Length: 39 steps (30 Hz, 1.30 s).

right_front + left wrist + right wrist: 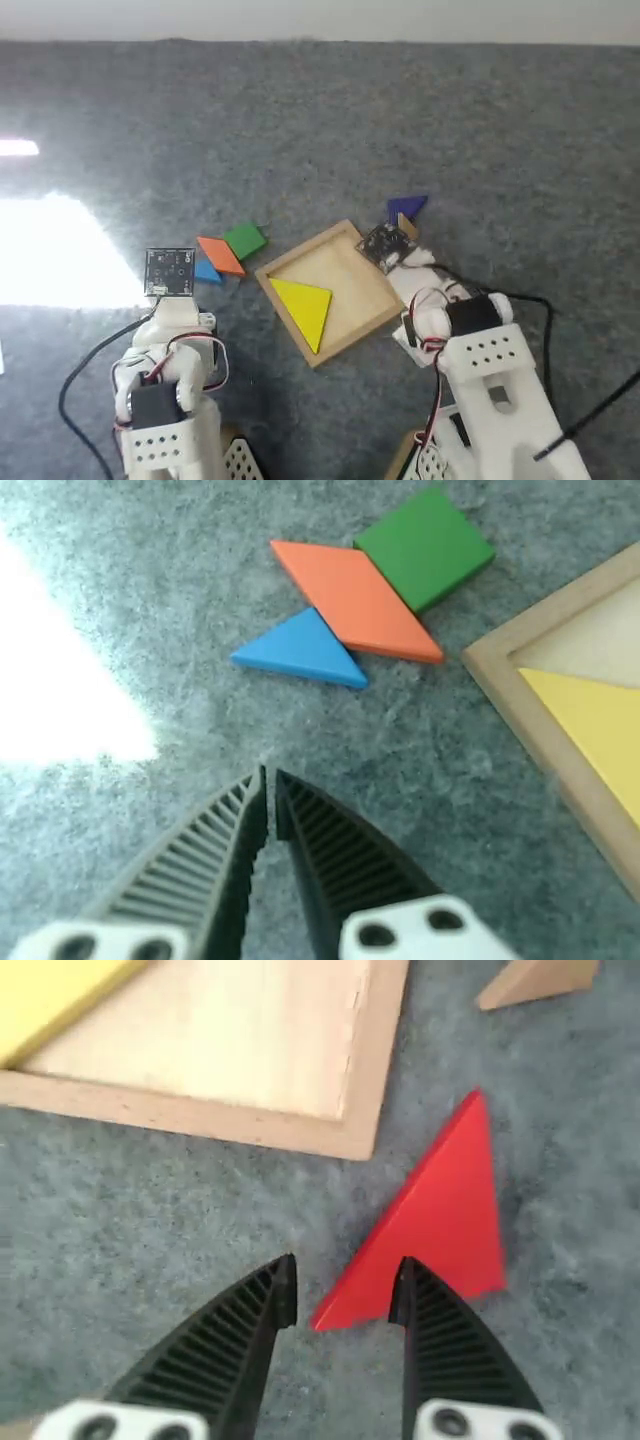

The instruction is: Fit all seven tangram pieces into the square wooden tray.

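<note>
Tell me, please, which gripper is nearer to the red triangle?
Right. The right gripper is open over a corner of the red triangle; the left gripper is across the tray, beside the blue triangle.

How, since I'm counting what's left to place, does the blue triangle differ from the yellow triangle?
The yellow triangle lies inside the tray; the blue triangle lies outside on the grey mat. The yellow triangle is larger than the blue triangle. Blue touches the orange piece; yellow touches no other piece. Both lie flat.

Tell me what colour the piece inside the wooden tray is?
Yellow: the triangle shows best in the high view.
</note>
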{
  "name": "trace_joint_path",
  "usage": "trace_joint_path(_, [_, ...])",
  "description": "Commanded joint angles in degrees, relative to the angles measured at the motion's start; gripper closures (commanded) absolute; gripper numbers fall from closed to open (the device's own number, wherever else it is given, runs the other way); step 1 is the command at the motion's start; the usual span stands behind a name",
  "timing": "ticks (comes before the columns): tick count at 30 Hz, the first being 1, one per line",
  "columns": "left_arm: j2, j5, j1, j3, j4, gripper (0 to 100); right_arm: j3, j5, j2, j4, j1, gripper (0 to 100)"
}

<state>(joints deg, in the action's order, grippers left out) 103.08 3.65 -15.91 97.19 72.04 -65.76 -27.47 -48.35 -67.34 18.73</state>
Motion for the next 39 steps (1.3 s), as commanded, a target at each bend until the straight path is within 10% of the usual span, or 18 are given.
trace_joint_path(1, [1.1, -0.1, -0.4, -0.7, 0.2, 99, -0.9, -1.3, -1.4, 2.1, -0.5, 82.8])
trace_joint_path(26, [1.1, -0.1, -0.4, -0.7, 0.2, 99, 21.5, 1.7, 43.5, 12.3, -10.5, 74.2])
trace_joint_path(39, [1.1, -0.1, -0.4, -0.7, 0.2, 99, 32.0, -1.3, 47.5, 10.8, -11.7, 91.3])
